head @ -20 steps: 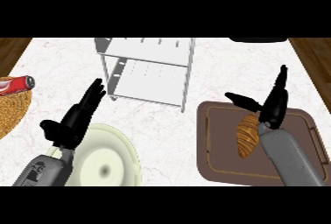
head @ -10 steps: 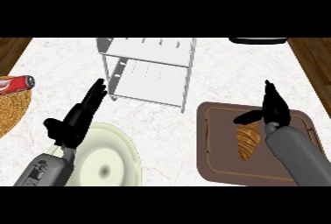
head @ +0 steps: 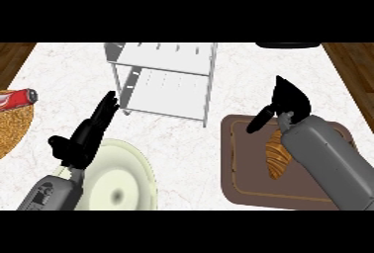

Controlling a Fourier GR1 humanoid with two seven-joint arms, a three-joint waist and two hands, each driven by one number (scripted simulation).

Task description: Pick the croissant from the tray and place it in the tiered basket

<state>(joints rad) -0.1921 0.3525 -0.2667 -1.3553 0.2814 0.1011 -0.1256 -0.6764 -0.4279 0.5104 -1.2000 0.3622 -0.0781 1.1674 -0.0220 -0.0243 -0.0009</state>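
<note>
White marble counter [head: 182, 148]: wire tiered basket [head: 168, 86] mid, twd far edge; brown tray [head: 245, 148] nr right edge; pale plate [head: 128, 173] front-left; woven mat [head: 11, 128] at left edge.

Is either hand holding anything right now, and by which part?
Nothing is held. The right hand is open over the croissant's far end; the croissant lies on the tray. The left hand is open too.

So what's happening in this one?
The robot's right hand hovers open over the far end of the brown tray, just above the croissant, which lies on the tray, not yet grasped. The tiered basket stands behind, to the left. The left hand rests open by the plate.
</note>
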